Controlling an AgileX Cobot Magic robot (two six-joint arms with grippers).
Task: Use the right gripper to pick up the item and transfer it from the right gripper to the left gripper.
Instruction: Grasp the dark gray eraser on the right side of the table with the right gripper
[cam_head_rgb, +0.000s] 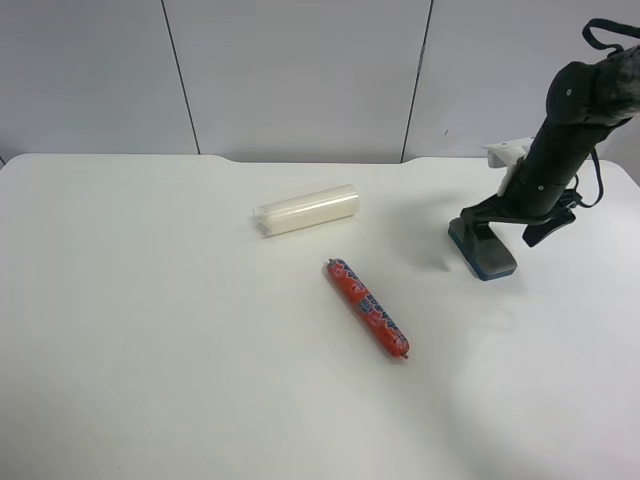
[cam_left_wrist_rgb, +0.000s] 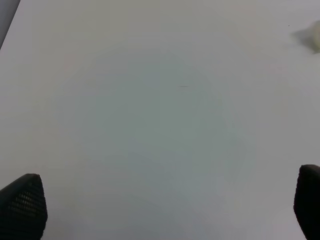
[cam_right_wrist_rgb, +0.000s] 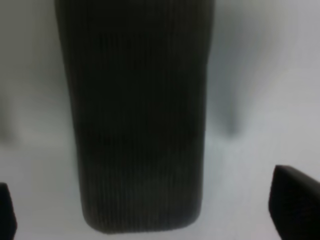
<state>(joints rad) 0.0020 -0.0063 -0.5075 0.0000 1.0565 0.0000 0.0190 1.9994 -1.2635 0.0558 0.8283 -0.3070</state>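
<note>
A white table (cam_head_rgb: 150, 350) before grey wall panels is noted. The item (cam_head_rgb: 482, 250) lies flat on it beneath the right gripper (cam_head_rgb: 497, 218). Only the right wrist view shows the jaws spread wide, clear of the item's sides. The left gripper (cam_left_wrist_rgb: 160, 210), seen solely in its own wrist view, is spread wide over bare tabletop. A pale blur (cam_left_wrist_rgb: 315, 37) at that frame's edge cannot be identified.

Bright, even overhead light on the white surface (cam_head_rgb: 150, 350), with only soft, faint shadows. The high view's sharp. The right wrist view is a little soft but the item (cam_right_wrist_rgb: 140, 115) is a clear dark shape. The left wrist view's a bit hazy.
</note>
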